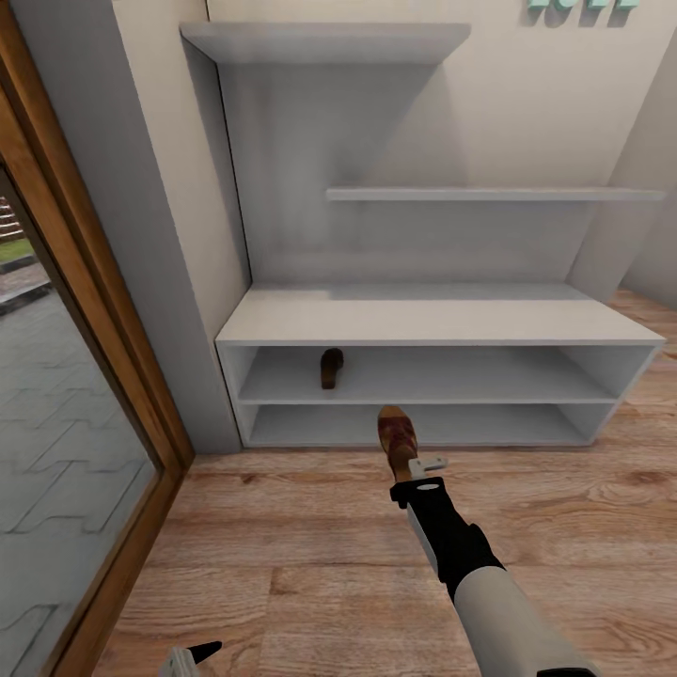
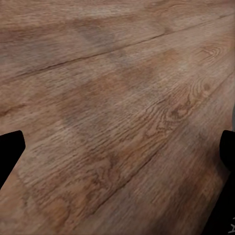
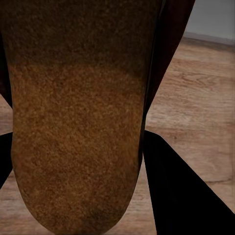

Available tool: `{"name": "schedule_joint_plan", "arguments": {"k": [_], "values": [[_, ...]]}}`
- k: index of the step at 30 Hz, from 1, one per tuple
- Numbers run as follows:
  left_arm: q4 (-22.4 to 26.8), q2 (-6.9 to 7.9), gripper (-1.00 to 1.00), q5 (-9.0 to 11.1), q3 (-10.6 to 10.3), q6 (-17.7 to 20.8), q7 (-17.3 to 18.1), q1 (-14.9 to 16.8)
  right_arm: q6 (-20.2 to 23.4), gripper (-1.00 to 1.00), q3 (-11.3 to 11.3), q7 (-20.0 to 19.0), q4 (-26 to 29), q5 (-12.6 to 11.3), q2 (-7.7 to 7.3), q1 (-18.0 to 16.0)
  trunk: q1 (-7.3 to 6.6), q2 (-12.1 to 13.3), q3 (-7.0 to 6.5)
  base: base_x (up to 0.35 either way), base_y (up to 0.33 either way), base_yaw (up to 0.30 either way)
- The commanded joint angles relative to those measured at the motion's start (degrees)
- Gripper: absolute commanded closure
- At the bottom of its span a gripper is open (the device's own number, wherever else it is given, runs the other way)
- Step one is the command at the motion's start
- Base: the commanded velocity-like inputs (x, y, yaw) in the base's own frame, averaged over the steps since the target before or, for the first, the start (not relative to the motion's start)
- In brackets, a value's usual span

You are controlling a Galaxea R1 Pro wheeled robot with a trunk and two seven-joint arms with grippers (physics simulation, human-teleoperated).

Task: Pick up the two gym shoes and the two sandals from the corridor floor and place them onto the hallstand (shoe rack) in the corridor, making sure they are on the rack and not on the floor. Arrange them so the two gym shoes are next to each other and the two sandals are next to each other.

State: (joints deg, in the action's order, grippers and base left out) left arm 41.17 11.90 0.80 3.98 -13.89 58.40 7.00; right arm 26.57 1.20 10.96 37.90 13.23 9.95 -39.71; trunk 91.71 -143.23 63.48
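Left gripper sits nearest, at about 7 o'clock in the head view, low over the wood floor. In the left wrist view its dark fingers stand wide apart over bare planks, so it is released and carries nothing.

Right arm reaches out from 5 o'clock toward 12. Right gripper is clenched on a brown sandal, grasped at the heel end; right wrist view shows the tan footbed pinched between the dark fingers. Sandal's long axis runs along the arm, toe pointing to 12 o'clock, straight at the shoe rack. It is off the floor, toe just in front of the rack's bottom shelf opening, not yet inside as far as I can judge.

Second sandal already rests in the upper of the two low shelves, toward 11 o'clock from the held one, standing on edge or tilted, hard to tell which.

Judgement: held sandal must go up and slightly toward 11 o'clock to land beside its mate. Left arm is the nearer one.

Farther at 12 o'clock: rack's back panel and two floating shelves.
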Motion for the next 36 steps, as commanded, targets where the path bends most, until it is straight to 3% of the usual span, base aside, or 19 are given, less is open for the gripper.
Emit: {"name": "schedule_joint_plan", "arguments": {"k": [1,9,15,22,29,36], "values": [[0.0,-0.02,-1.0,0.1,0.0,-0.2,0.2,0.0,0.3,1.0,0.1,0.1,0.1,0.2,0.05,0.0,-0.01,0.0,0.05,0.0,0.0,0.0],[-0.4,-0.31,-1.0,0.1,0.1,-0.2,0.2,0.0,0.3,1.0,0.1,0.1,0.2,0.2,0.05,0.0,-0.01,0.0,0.05,0.024,0.0,0.0],[-0.5,-0.32,-1.0,0.2,0.1,-0.2,0.2,0.0,0.3,1.0,0.2,0.1,0.3,0.0,0.05,0.0,-0.01,0.0,0.16,0.256,0.0,0.017],[-0.5,-0.3,-1.0,0.3,0.1,-0.2,0.2,0.0,0.3,1.0,0.2,0.1,0.2,-2.9,0.05,0.0,-0.01,0.0,0.61,0.33,0.0,0.122],[-0.5,-0.36,-1.0,0.3,0.1,-0.2,0.2,0.0,0.3,1.0,0.2,0.1,0.3,-3.2,0.05,0.0,-0.01,0.0,1.13,0.31,0.0,0.108],[-0.5,-0.35,-1.0,0.3,0.1,-0.2,0.2,0.0,0.3,1.0,0.2,0.2,0.6,-3.2,0.05,0.0,-0.01,0.0,1.26,0.069,0.0,0.017]]}}
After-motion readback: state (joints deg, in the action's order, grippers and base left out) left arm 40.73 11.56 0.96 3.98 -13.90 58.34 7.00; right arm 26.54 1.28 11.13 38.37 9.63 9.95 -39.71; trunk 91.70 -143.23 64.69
